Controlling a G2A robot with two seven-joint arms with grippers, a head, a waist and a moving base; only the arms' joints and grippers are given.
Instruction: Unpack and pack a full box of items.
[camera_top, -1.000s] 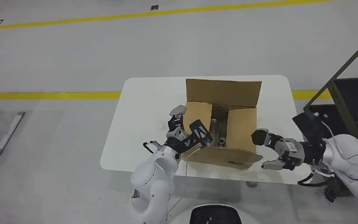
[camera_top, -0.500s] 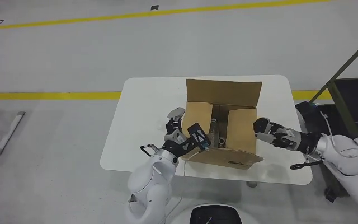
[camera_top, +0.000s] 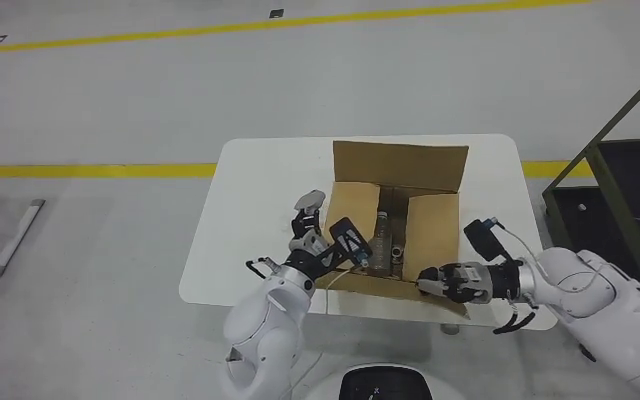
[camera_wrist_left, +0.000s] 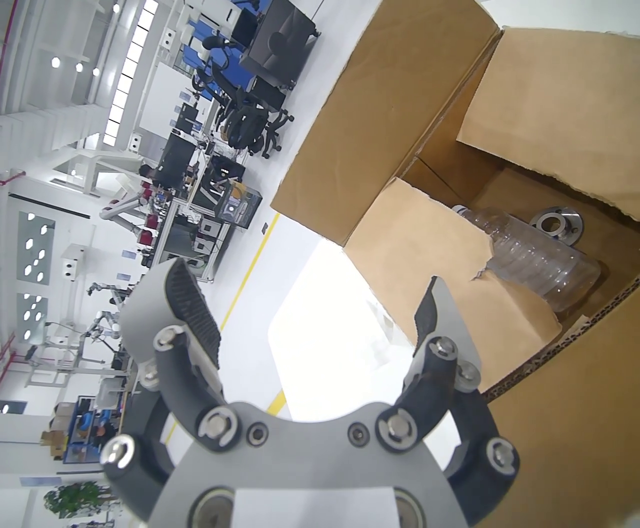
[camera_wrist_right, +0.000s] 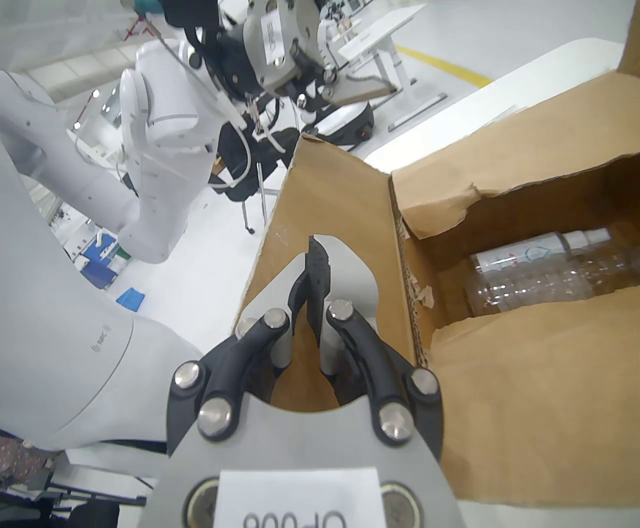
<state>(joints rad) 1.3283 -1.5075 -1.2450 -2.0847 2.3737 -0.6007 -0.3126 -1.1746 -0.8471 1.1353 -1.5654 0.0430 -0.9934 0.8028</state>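
Note:
An open cardboard box (camera_top: 400, 165) stands on the white table (camera_top: 260, 200). Inside lie a clear plastic bottle (camera_wrist_left: 540, 265), a metal flange (camera_wrist_left: 557, 222) and a white spray bottle (camera_wrist_right: 530, 250). My left gripper (camera_wrist_left: 305, 285) is open at the box's left side, one finger close to the left flap (camera_wrist_left: 440, 280), with nothing between the fingers; in the top view this gripper (camera_top: 328, 222) sits by the box's left front corner. My right gripper (camera_wrist_right: 312, 250) is shut over the front flap (camera_wrist_right: 340, 210), and nothing shows between its pads. In the top view it (camera_top: 437, 283) is at the box's front edge.
The box stands a little right of the table's middle, and bare table lies to its left. A dark metal frame (camera_top: 600, 160) stands off the table's right end. My left arm (camera_wrist_right: 280, 45) shows beyond the box in the right wrist view.
My right gripper has swung from the box's right side, past the right flap, to the front flap, and now looks shut. The left gripper has drifted slightly left.

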